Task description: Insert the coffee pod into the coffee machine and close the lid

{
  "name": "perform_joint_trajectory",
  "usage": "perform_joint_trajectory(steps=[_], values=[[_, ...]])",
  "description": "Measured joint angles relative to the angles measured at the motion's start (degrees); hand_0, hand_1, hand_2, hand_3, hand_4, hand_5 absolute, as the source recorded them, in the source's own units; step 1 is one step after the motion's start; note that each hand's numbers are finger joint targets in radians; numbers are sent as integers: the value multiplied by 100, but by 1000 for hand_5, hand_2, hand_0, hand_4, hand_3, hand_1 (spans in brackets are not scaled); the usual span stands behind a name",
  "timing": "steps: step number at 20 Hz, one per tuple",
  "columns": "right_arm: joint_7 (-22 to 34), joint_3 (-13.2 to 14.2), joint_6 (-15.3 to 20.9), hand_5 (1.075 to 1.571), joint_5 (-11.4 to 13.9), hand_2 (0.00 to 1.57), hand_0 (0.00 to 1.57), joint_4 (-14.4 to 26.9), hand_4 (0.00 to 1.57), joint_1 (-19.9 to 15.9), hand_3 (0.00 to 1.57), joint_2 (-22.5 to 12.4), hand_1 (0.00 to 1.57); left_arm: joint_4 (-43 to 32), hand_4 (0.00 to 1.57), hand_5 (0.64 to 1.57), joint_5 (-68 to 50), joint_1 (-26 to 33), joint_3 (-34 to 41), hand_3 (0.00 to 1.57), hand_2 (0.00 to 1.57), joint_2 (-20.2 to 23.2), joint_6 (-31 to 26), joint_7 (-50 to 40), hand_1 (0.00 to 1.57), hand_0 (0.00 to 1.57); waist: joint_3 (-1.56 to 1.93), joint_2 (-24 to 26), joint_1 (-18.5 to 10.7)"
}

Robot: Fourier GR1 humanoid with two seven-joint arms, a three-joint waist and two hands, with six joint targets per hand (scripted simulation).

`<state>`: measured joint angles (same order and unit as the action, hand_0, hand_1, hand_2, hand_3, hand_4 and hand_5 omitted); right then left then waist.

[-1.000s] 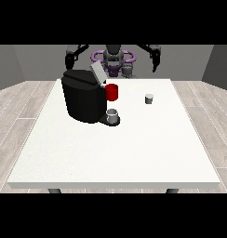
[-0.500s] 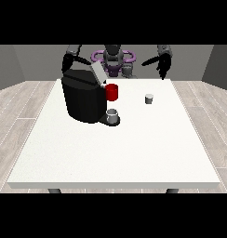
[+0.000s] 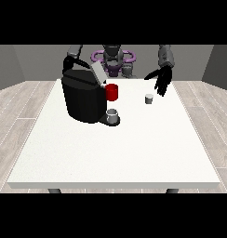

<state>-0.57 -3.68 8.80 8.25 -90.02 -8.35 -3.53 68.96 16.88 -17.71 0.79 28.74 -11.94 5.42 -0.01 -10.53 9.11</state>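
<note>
Front view: one small pale coffee pod (image 3: 149, 98), upright on the white table (image 3: 115, 153), right of one black coffee machine (image 3: 85, 96) with raised lid (image 3: 98, 73). Just above the pod, hand at the view's right (image 3: 163, 80), fingers straight and spread. Other hand's fingers impossible to tell.

Hand at the view's left (image 3: 68, 62) partly hidden behind coffee machine (image 3: 83, 97)

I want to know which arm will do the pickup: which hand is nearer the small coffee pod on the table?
The left hand, the hand at the view's right, hangs just above and behind the coffee pod. The hand at the view's left is far off, behind the coffee machine.
</note>
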Motion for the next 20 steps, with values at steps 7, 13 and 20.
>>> perform_joint_trajectory(steps=[7, 13, 20], values=[[228, -3, 90, 1571, 138, 0, 0, 195, 0, -159, 0, 72, 0, -957, 0, 1571, 599, -419, -112, 0, 423, -11, 98, 327, 0, 0, -2, -179, -16], [139, 141, 14, 1571, -5, 0, 0, 642, 0, -280, 0, 115, 0, -1397, 298, 1571, 1206, -709, -260, 756, 918, -265, 639, 540, 839, 839, 1, -177, -125], [167, 80, 5, 1571, 93, 0, 0, 901, 0, -500, 0, 174, 0, -1837, 368, 1571, 2005, -1056, -523, 799, 956, -350, 1225, 725, 817, 817, 0, -253, -84]])
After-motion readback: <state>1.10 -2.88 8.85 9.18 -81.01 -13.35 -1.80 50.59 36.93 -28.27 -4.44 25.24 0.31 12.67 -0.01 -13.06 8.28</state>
